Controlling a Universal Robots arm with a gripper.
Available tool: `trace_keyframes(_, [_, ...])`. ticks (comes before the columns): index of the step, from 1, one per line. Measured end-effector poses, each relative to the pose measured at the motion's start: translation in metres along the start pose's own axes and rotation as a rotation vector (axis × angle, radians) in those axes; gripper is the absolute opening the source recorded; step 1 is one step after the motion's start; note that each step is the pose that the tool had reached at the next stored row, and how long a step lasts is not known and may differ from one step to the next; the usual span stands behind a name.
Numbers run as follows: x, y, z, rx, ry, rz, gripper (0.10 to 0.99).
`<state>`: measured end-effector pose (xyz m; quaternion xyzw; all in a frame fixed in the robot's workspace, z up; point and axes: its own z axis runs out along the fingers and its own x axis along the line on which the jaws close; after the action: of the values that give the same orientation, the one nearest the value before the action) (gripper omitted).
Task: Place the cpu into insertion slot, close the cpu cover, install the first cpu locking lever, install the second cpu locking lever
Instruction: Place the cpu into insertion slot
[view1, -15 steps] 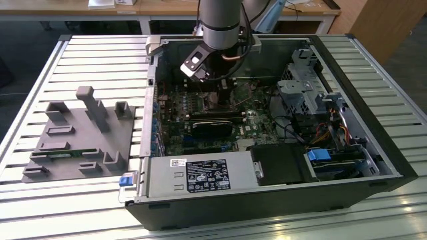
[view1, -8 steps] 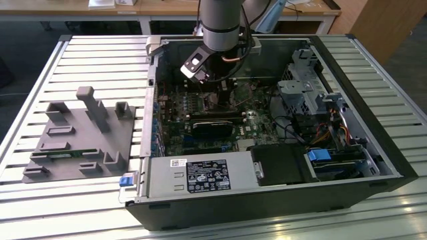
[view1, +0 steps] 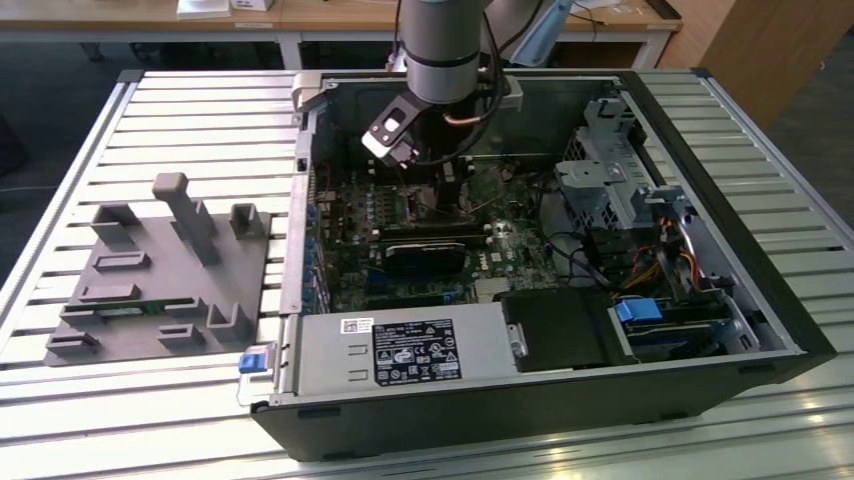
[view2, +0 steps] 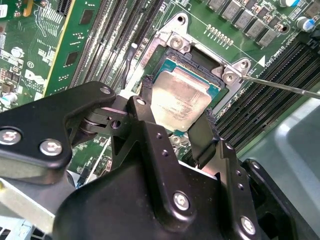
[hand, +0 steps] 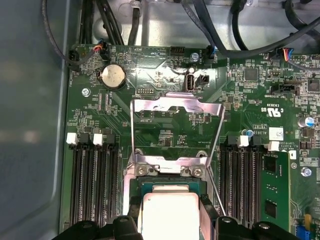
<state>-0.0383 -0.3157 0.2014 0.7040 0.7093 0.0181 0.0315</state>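
Note:
My gripper (view2: 179, 101) is shut on the cpu (view2: 182, 97), a pale silver square chip, with one black finger on each of two opposite edges. The chip sits level in or just above the insertion slot (view2: 197, 55), a dark socket with a silvery rim; I cannot tell whether it is seated. In the first wrist view the cpu (hand: 170, 215) lies between the fingers (hand: 207, 212), and the cpu cover (hand: 175, 106) stands flipped open beyond the slot (hand: 150, 186). A thin locking lever (view2: 280, 86) sticks out beside the socket. In the exterior view the gripper (view1: 450, 190) reaches down into the computer case.
Black memory slots (hand: 92, 185) flank the socket on both sides. A coin battery (hand: 112, 76) and cables (hand: 220, 30) lie beyond the cover. The open case (view1: 747, 330) holds a power supply (view1: 400, 352). A grey fixture (view1: 160, 270) stands on the slatted table at the exterior view's left.

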Motion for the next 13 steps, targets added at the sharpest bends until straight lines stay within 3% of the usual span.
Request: trace_keyframes(13, [0.0001,0.0000,0.0041,0.000,-0.0009,0.013,0.537])
